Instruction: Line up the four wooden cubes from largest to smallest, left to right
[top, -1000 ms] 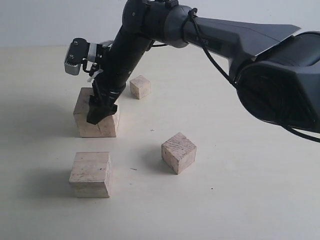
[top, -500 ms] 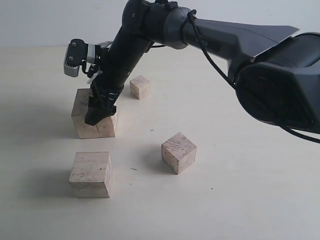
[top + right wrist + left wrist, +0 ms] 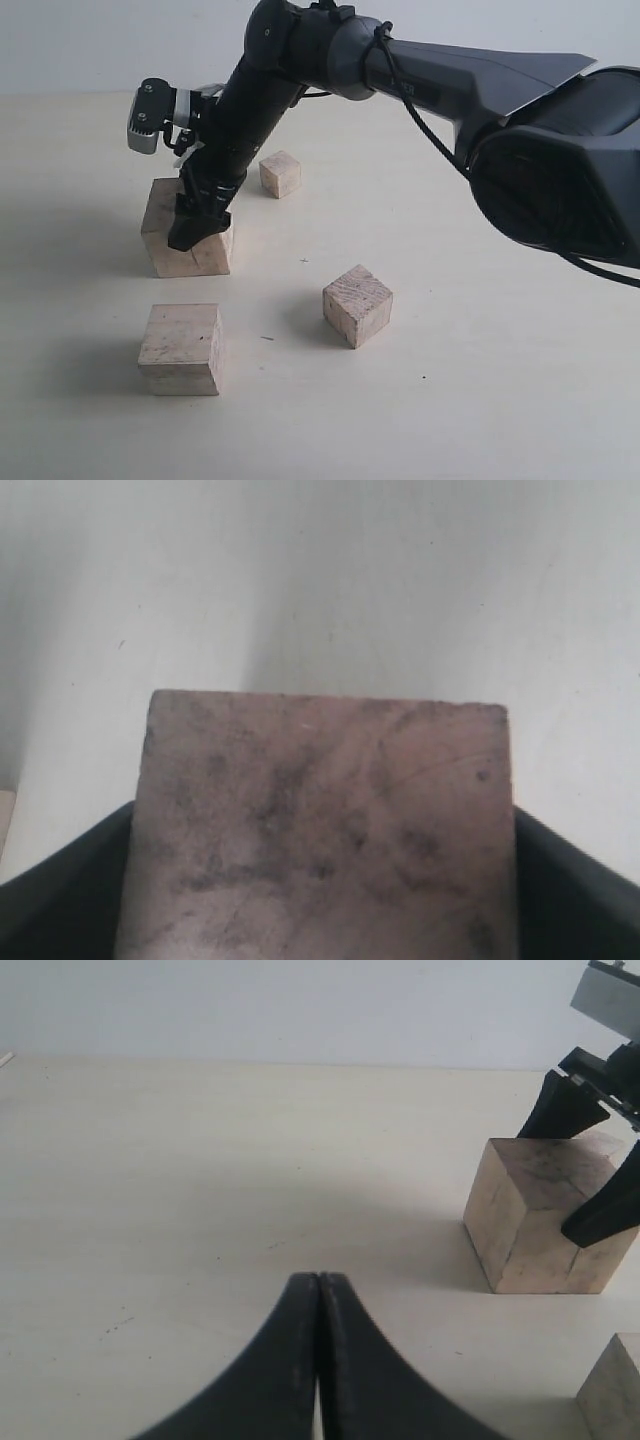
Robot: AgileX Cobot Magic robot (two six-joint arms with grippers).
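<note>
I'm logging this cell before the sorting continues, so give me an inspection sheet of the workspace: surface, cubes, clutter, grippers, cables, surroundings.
Surface: pale table, a few tiny dark specks.
Job's things: four cubes, all apart, not in a row. Largest cube back left, second cube front left, third cube centre and turned corner-on, smallest cube at the back.
Clutter: nothing seen.
Grippers: right gripper reaches across, its fingers against two opposite sides of the largest cube. Left gripper shut, empty, above bare table.
Cables: black cable runs along the right arm, clear of the cubes.
Surroundings: plain pale wall; nothing else seen.
</note>
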